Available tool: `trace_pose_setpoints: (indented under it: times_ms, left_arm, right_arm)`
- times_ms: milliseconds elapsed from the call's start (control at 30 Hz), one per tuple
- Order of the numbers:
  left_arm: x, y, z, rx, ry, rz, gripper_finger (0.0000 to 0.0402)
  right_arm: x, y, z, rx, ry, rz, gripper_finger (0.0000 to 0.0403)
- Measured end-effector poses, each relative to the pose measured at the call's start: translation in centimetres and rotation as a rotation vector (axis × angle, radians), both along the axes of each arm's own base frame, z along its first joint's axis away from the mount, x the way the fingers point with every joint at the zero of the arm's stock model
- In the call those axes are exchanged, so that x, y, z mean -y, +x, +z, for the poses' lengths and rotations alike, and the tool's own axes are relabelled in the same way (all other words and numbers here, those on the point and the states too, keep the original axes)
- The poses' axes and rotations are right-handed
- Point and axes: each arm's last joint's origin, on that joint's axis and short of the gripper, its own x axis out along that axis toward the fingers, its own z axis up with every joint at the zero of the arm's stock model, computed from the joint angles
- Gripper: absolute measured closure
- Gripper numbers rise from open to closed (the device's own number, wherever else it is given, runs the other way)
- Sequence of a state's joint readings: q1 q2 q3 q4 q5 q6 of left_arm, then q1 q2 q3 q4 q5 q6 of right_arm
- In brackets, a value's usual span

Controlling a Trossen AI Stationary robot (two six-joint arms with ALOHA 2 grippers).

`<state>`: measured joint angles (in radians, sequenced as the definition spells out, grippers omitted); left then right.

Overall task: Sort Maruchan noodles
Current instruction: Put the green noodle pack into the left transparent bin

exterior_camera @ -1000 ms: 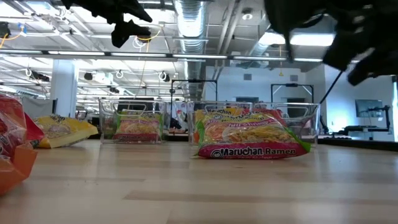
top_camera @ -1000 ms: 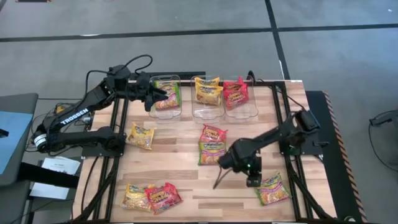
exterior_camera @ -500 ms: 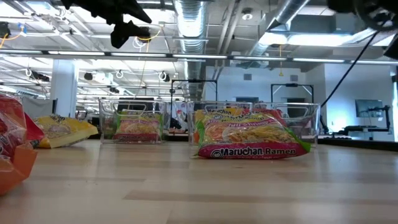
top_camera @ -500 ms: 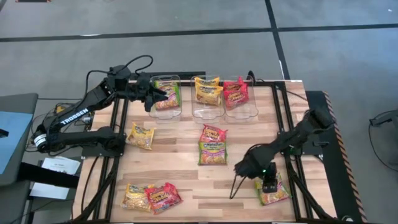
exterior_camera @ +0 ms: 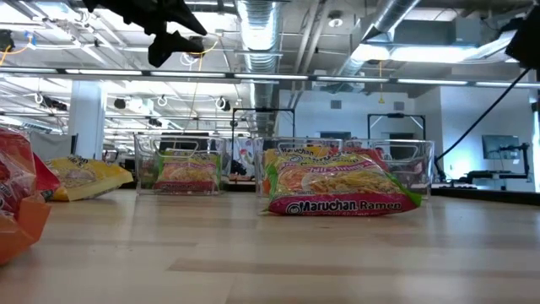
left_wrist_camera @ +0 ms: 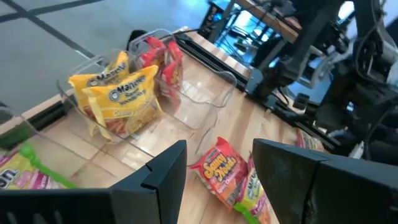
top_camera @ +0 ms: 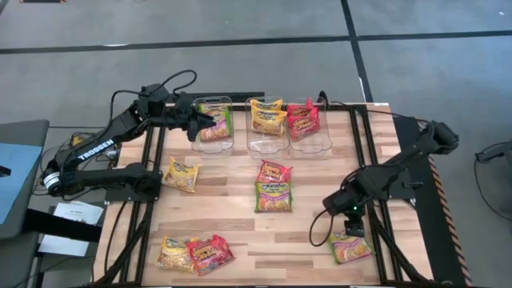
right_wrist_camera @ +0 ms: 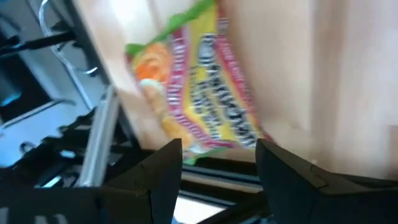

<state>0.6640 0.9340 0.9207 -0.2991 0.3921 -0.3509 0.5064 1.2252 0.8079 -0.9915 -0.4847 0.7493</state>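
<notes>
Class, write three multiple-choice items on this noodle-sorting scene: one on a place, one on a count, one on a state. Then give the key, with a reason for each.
1. Where is the right gripper?
A. over the bins
B. just above the green packet near the table's near right corner
C. off the table

2. How many clear bins stand in the far row?
A. two
B. three
C. five

3. How does the left gripper stand?
A. open, holding nothing, above the leftmost bin
B. shut on a red packet
C. resting flat on the wood

Key: 1 B, the high view shows it beside that packet; 2 B, three bins side by side; 3 A, the left wrist view shows parted fingers with nothing between.
</notes>
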Motion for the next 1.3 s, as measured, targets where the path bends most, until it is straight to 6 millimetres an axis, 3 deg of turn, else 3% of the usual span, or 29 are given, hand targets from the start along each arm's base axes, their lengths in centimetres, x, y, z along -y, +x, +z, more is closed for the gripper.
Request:
trace_pose_setpoints:
  times_ms: [200,500,1033,1167,1300]
  left_arm:
    - [0.1,0.1,0.0,-0.007,0.000,0.029,0.0230]
    - [0.1,0.1,0.0,-0.008,-0.001,0.031,0.0230]
    - [0.1,0.1,0.0,-0.007,-0.003,0.032,0.0230]
    - [0.1,0.1,-0.1,-0.009,-0.005,0.032,0.0230]
    - [0.1,0.1,-0.1,-0.011,-0.006,0.032,0.0230]
  right_arm:
    - [0.0,-0.2,-1.5,-0.009,-0.035,0.025,0.0173]
    - [-2.0,0.6,-3.1,0.021,-0.019,0.137,0.0173]
    - [-4.5,1.5,-8.0,-0.123,-0.068,0.231,0.0175]
    - [-4.9,1.9,-9.1,-0.146,-0.043,0.232,0.0199]
    - [-5.0,2.0,-9.5,-0.161,-0.036,0.232,0.0253]
